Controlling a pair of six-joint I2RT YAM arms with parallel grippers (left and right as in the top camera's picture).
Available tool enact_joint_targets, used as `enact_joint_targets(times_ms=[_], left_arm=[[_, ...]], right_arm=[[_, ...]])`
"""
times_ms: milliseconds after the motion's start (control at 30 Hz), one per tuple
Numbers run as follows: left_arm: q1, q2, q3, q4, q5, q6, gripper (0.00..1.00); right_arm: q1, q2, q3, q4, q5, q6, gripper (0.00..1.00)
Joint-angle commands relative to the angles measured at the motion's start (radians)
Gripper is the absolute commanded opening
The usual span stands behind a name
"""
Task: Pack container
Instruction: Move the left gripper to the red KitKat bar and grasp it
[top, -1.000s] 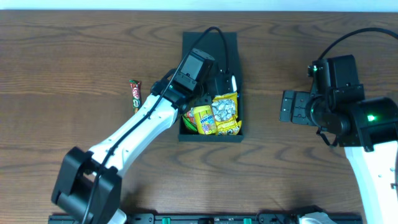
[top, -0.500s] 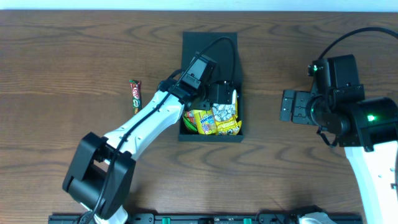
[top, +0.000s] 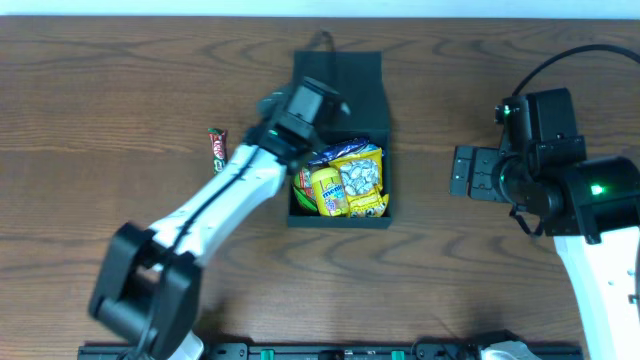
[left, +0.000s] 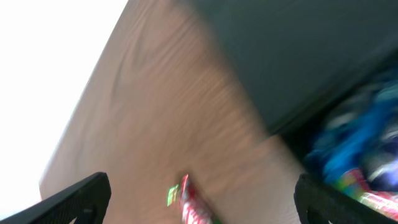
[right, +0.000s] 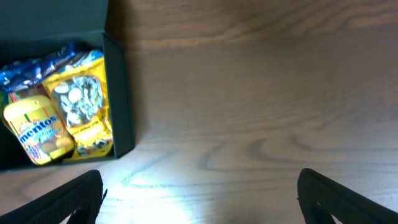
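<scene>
The left gripper (left: 202, 186), fingers wide apart, hangs by the dark container (top: 340, 221). The right gripper (right: 200, 186) has its fingers apart too.

The container (top: 340, 221) is a dark green square box with straight walls. It sits flat on the table (top: 120, 80), near the middle and a bit toward the far edge. It is open, and its flap lid (top: 355, 85) lies back flat behind it, still joined to the far wall. The box is full of snack packets (top: 350, 185), with yellow ones at the front right and a blue one behind them.
</scene>
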Motion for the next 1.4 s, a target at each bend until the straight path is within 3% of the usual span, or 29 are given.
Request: enact_joint_targets(times_ms=[0,133,200,433,733,1167,1367], left_arm=[[0.138,-0.079,0.005,-0.135,-0.005,-0.457,0.95],[0.350,-0.080,-0.007,-0.253,0.401,-0.506,0.95],[0.426,-0.067,-0.028,-0.254,0.476,-0.507,0.95],[0.462,-0.049,-0.100,-0.212,0.443,-0.500,0.95],[0.453,-0.043,-0.257,0.020,0.465,-0.499,0.95],[0.451,0.107,-0.266,0.111,0.489,-0.507,1.00],[0.451,0.115,-0.266,0.124,0.490,-0.507,0.77]], right_arm=[[-0.007,-0.014,0.007,-0.011,-0.012,-0.011,0.99],[-0.007,-0.014,0.007,-0.016,-0.015,-0.011,0.99],[-0.007,-0.014,0.007,-0.013,-0.016,-0.011,0.99],[-0.007,-0.014,0.007,0.008,-0.042,-0.011,0.99],[-0.007,-0.014,0.007,0.016,-0.042,-0.011,0.99],[-0.007,-0.014,0.007,0.024,-0.041,-0.011,0.99],[-0.007,-0.014,0.007,0.024,-0.041,-0.011,0.99]])
